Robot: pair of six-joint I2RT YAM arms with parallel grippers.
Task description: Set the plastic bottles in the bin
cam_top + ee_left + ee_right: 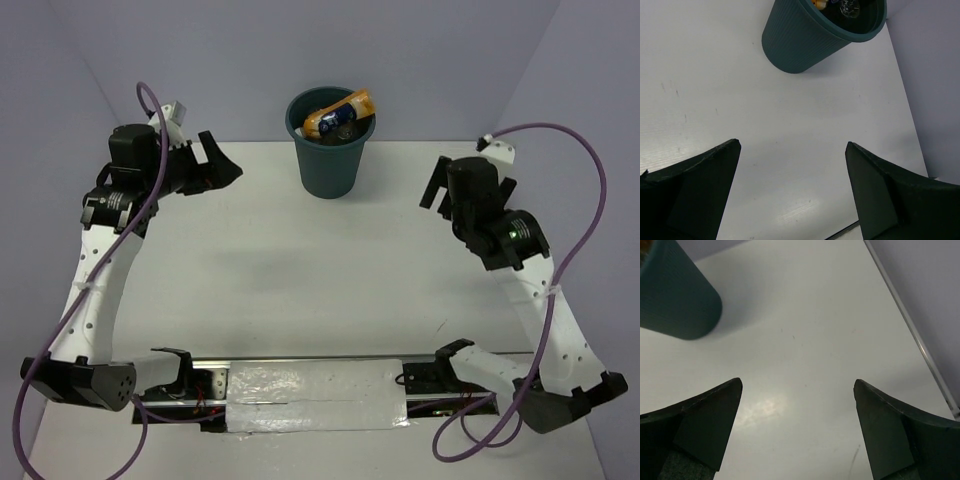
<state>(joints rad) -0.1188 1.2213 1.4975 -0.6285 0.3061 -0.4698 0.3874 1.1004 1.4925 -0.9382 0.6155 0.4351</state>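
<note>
The dark teal bin (330,150) stands upright at the back middle of the table. An orange bottle with a dark blue label (338,116) lies across its top, with clear bottles (350,132) beside it inside. The left wrist view shows the bin (805,40) ahead with a clear bottle (850,7) inside. My left gripper (222,160) hangs open to the left of the bin, with nothing between its fingers (715,170). My right gripper (436,186) hangs open to the right of the bin (675,300), also empty.
A white table (300,270) carries only the bin. Purple-grey walls enclose the back and sides. A metal rail with taped plastic (320,392) runs along the near edge between the arm bases. Purple cables (590,170) loop off both arms.
</note>
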